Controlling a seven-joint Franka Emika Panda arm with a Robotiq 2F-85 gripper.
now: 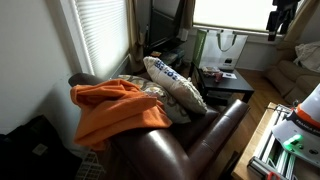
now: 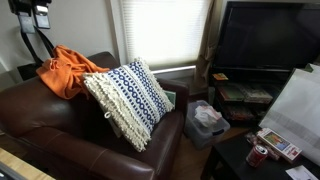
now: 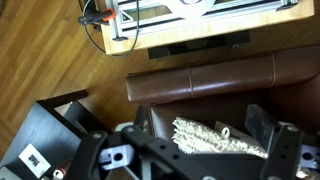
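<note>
My gripper [image 3: 180, 138] stands open and empty, high above a brown leather armchair [image 3: 200, 80]. Between its dark fingers [image 3: 266, 124] I look down on a white pillow with a blue pattern [image 3: 215, 142] resting on the seat. In both exterior views the pillow [image 1: 175, 83] [image 2: 128, 98] leans upright in the armchair [image 1: 215, 125] [image 2: 40, 115]. An orange blanket [image 1: 115, 108] [image 2: 68, 68] hangs over the chair's back. The arm with the gripper [image 1: 283, 18] [image 2: 33, 14] hangs well above and apart from all of these.
A black side table [image 3: 45, 140] [image 1: 228, 82] with small items stands beside the chair. A dark television [image 2: 268, 38] sits on a stand by the window blinds [image 2: 165, 30]. A white frame with an orange clamp and a black cable lies on the wooden table top in front.
</note>
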